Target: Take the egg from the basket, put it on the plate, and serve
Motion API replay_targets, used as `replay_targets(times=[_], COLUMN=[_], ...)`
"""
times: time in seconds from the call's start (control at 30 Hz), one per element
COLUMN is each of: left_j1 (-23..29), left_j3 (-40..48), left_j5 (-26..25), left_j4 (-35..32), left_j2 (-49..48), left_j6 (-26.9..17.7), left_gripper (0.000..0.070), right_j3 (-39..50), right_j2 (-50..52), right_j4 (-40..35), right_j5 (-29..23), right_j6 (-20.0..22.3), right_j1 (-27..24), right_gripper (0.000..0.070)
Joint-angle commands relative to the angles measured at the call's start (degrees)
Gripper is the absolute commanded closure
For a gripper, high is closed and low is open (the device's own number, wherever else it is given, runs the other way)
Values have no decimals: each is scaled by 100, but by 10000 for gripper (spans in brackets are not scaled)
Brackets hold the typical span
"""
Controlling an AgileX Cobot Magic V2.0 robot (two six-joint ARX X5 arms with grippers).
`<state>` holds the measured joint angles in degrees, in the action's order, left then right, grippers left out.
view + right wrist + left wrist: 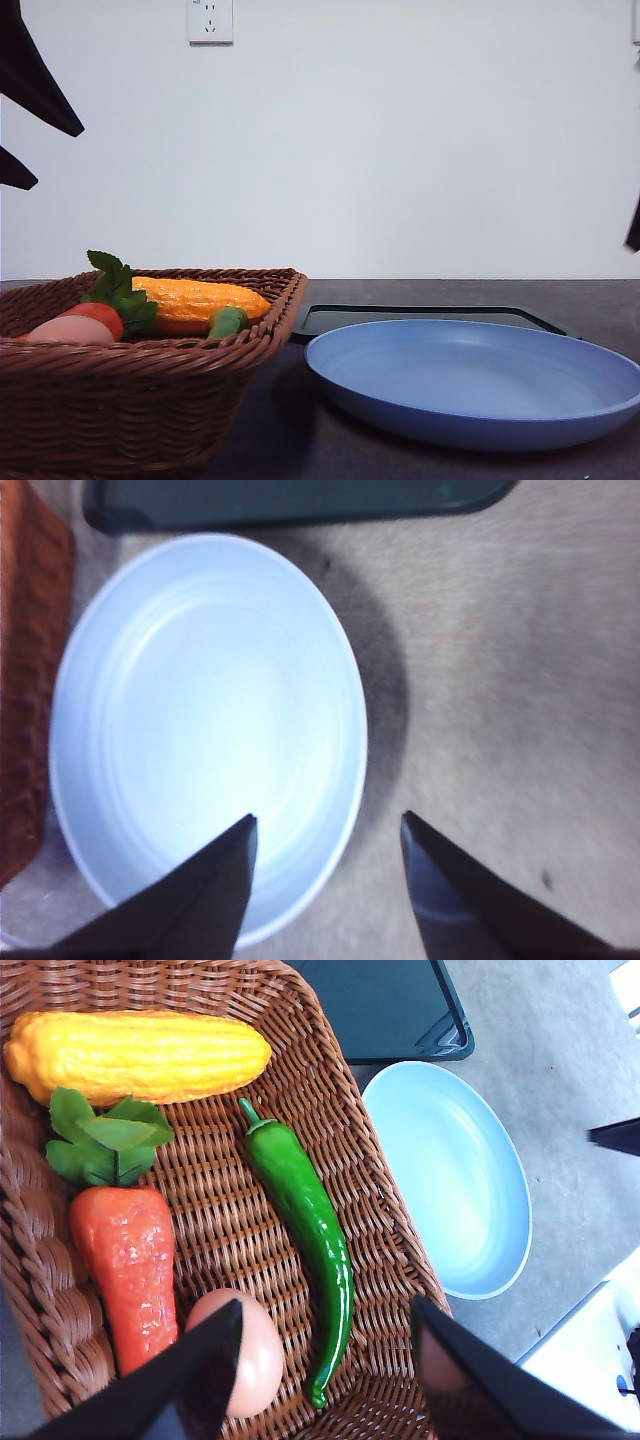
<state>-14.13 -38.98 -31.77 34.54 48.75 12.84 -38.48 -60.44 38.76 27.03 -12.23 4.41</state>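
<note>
In the left wrist view the left claw's dark finger [200, 1380] covers the egg's [255, 1360] nine o'clock side, and the basket [330, 1090] runs off the frame. In the front view the basket rim hides the egg's [70, 330] lower part. The right wrist view is blurred; its lower edge crops the plate [100, 630].

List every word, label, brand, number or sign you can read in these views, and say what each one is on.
None can be read.
The wall socket: holes and a faint mark at its top edge, too small to read.
The basket, the plate, the black tray, the egg, carrot, corn and green pepper: no print or labels.
</note>
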Motion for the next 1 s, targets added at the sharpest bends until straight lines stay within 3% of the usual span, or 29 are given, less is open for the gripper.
replay_targets(times=[0.0,0.43,0.57,0.77,0.97], left_j1=[-20,-20,-20,-20,-42], left_j3=[-94,-94,-94,-94,-94], left_j5=[-33,-33,-33,-33,-39], left_j4=[-52,59,59,59,55], left_j2=[50,50,50,50,50], left_j6=[30,30,30,30,183], left_gripper=[339,340,341,341,337], right_j3=[-59,-59,-59,-59,-59], right_j2=[-296,-1909,-2179,-2232,-2167], right_j4=[-165,-1115,-1238,-1279,-1082], right_j5=[4,-4,-4,-58,-160], right_j6=[59,-124,-186,-326,-288], right_j1=[100,628,672,672,666], right_gripper=[389,396,477,681,700])
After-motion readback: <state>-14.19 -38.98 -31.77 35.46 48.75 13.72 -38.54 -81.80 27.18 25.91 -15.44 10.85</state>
